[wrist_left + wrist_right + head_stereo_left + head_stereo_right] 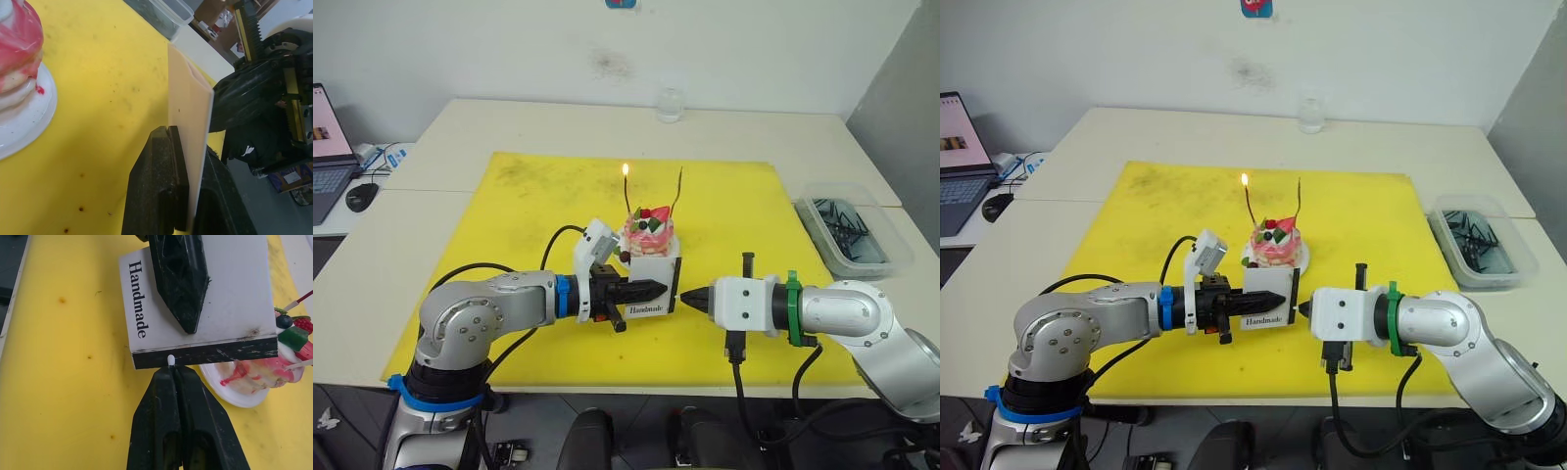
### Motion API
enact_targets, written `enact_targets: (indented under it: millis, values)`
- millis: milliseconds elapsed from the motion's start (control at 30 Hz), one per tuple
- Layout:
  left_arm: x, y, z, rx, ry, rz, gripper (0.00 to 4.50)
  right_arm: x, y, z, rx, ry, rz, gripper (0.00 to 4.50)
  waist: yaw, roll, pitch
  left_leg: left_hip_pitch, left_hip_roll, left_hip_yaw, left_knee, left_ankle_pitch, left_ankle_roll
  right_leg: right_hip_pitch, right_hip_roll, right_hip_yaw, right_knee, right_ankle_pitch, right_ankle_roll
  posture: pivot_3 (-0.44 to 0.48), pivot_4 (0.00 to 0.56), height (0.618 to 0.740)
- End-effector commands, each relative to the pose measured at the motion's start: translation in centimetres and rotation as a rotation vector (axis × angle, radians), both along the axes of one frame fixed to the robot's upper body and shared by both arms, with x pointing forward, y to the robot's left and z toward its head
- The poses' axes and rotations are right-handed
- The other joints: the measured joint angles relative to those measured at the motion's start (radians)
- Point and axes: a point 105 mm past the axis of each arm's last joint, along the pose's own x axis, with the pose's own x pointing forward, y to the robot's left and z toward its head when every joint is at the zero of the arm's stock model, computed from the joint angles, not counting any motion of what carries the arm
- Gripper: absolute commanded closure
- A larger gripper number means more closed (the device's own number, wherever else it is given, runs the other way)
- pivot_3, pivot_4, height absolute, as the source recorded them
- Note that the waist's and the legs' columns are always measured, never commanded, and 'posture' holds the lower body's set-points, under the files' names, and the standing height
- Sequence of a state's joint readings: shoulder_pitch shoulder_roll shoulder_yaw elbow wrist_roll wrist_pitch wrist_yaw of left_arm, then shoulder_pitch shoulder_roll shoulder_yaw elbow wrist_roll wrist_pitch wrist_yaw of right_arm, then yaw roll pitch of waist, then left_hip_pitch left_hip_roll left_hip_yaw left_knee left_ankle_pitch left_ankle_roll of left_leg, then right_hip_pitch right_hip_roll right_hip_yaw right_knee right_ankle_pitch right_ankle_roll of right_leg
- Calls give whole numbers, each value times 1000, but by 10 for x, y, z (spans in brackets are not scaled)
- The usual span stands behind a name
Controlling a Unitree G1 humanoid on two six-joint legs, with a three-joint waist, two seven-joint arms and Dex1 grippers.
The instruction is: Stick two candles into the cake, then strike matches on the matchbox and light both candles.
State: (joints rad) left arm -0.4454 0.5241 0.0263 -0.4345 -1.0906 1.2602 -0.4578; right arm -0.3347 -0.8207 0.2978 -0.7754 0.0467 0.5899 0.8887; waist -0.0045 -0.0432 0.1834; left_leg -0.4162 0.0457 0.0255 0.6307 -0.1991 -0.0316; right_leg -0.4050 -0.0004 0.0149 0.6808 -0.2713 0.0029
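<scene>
The pink-and-white cake [649,233] sits on a small white plate [230,392] on the yellow mat. Two thin candles stand in it: the left candle [626,196] carries a flame, the right candle [679,194] is unlit. My left gripper [658,290] is shut on the white "Handmade" matchbox [234,293], holding it upright on edge just in front of the cake. My right gripper [175,369] is shut on a match [170,360], whose pale head touches the box's black striking strip [215,354].
The yellow mat [529,196] covers the table's middle. A clear plastic bin [854,231] with dark sticks stands at the right edge. A glass [671,104] is at the back. A laptop [328,147] and mouse [361,196] lie far left.
</scene>
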Motion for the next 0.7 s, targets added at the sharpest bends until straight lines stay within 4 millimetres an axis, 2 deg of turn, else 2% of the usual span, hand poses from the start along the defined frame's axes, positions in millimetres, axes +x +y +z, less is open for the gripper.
enact_targets:
  millis: [33, 700]
  values:
    - [-2, -3, 11, -24, -36, -17, 4500, 3, 2, 7, -1, -63, 9, 4466, 0, 0, 0, 0, 0, 0, 0, 0, 0, 0, 0, 0, 0, 0, 0, 0, 150, 740]
    - [-2, -12, 15, -67, -39, -31, 4500, 5, 11, 1, 1, -75, 35, 4466, 0, 0, 0, 0, 0, 0, 0, 0, 0, 0, 0, 0, 0, 0, 0, 0, 150, 740]
